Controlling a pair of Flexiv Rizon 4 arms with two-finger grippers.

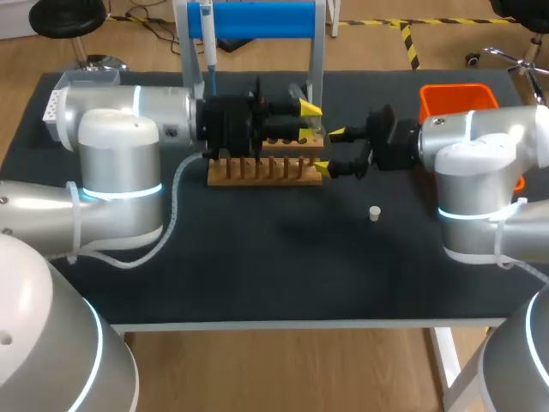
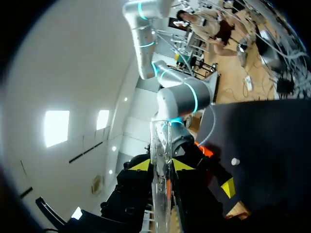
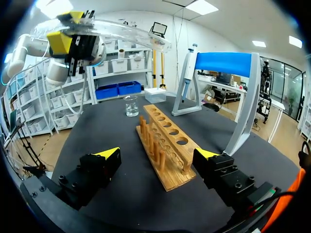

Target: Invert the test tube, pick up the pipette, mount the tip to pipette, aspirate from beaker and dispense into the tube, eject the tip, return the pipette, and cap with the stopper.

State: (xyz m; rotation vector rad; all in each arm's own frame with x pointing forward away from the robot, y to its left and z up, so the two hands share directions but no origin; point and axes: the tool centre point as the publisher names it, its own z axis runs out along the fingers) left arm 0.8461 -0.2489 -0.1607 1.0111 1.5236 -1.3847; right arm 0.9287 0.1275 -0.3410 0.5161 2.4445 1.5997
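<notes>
Left gripper [image 2: 162, 166] clamps the clear test tube [image 2: 160, 138] between its yellow tips, above the wooden rack [image 1: 257, 169]; right gripper [image 3: 158, 156] stands wide open, holding nothing, at the rack's end; white stopper [image 1: 375, 213] lies near the rack

A lab — a wooden test-tube rack [image 3: 165, 141], a glass beaker [image 3: 130, 106] and 1 pipette [image 3: 187, 73] hung on a blue stand [image 3: 223, 64].

One tube [image 3: 131, 31], one rack [image 1: 257, 169], one pipette [image 1: 207, 43], one beaker [image 3: 130, 105], one stopper [image 1: 375, 213].
</notes>
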